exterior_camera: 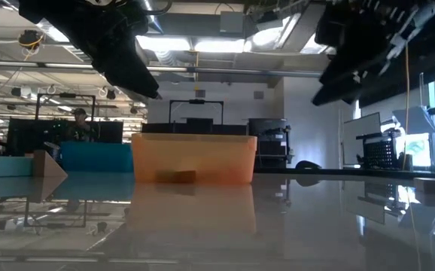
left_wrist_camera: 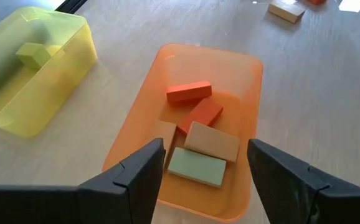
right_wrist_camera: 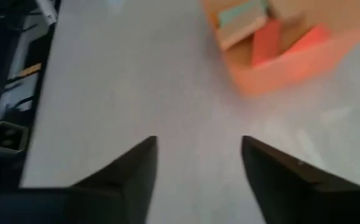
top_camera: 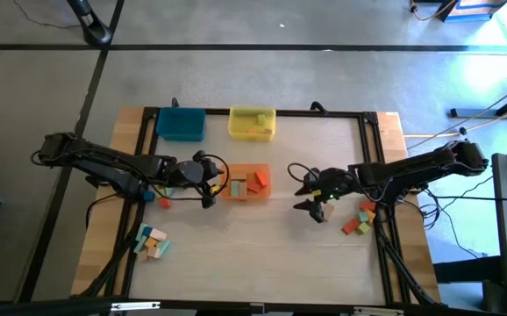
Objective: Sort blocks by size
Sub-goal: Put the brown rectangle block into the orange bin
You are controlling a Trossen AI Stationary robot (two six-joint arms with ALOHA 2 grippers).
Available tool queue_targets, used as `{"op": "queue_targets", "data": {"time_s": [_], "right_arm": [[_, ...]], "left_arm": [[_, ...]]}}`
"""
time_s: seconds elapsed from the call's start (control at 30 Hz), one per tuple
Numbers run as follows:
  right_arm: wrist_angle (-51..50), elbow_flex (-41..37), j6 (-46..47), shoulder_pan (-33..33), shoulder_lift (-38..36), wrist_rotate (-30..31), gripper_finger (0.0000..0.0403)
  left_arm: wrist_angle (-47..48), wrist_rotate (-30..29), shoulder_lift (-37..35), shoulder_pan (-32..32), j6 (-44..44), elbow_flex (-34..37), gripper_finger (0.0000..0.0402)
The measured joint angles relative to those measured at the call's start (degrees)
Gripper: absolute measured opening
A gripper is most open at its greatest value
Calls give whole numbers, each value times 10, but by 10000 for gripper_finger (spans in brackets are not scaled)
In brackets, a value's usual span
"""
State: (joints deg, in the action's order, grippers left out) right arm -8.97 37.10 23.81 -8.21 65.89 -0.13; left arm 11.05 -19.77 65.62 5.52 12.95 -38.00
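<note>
Writing: none that can be read on the trays or blocks.
Table (top_camera: pixel 262 254): pale wood-grain top, smooth and glossy.
Orange tray (top_camera: pixel 247 183): translucent plastic with rounded corners, at mid-table; holds flat rectangular blocks (left_wrist_camera: pixel 195 134), two orange-red, two natural wood, one pale green.
Yellow tray (top_camera: pixel 252 123): translucent plastic, at the far edge; a green block (left_wrist_camera: pixel 33 55) lies inside.
Blue tray (top_camera: pixel 181 123): opaque plastic, just beside the yellow tray.
Loose blocks, left (top_camera: pixel 152 241): small cluster near the table's left edge.
Loose blocks, right (top_camera: pixel 359 219): orange and wood pieces near the right edge.
Left gripper (top_camera: pixel 208 183): fingers spread wide and empty, just beside the orange tray.
Right gripper (top_camera: pixel 315 206): fingers apart, nothing between them, above bare table right of the orange tray.
</note>
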Motion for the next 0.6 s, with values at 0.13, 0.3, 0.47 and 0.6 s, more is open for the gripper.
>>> {"op": "queue_targets", "data": {"time_s": [0.13,0.3,0.47,0.6], "right_arm": [[6,2,-3,0,0,54,304],[50,2,-18,0,0,83,334],[-31,26,-43,-17,-5,19,334],[-134,36,-30,-69,-5,19,330]], "left_arm": [[0,0,0,0,1,0,219],[0,0,0,0,1,0,219],[-1,0,0,0,6,0,219],[-1,0,0,0,6,0,219]]}}
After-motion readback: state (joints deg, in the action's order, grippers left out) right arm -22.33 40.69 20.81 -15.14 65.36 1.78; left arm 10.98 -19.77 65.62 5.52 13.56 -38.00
